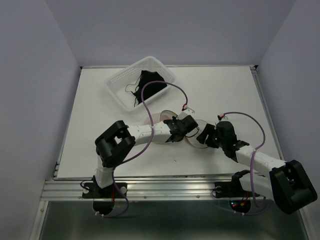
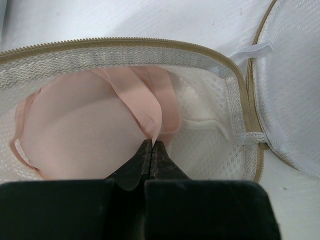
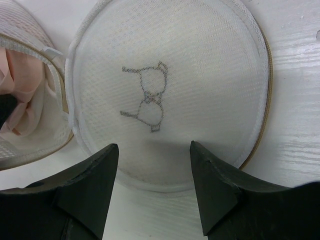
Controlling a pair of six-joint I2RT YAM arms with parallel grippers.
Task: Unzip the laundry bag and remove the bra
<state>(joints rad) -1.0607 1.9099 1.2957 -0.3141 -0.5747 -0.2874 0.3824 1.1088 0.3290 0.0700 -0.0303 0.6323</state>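
The laundry bag (image 2: 125,47) lies unzipped in the middle of the table, its tan rim open. Its round mesh lid (image 3: 200,60) with the small dark bra outline (image 3: 147,97) is folded flat to the right. The pale pink bra (image 2: 80,135) lies inside the open half and also shows in the right wrist view (image 3: 25,75). My left gripper (image 2: 151,145) reaches into the bag and is shut on a pink strap (image 2: 145,107) of the bra. My right gripper (image 3: 152,150) is open and empty, just above the near edge of the lid. In the top view both grippers (image 1: 187,131) (image 1: 204,137) cover most of the bag.
A white plastic basket (image 1: 120,85) stands at the back left with a black garment (image 1: 150,85) in it. White walls close the table on three sides. Purple cables loop over both arms.
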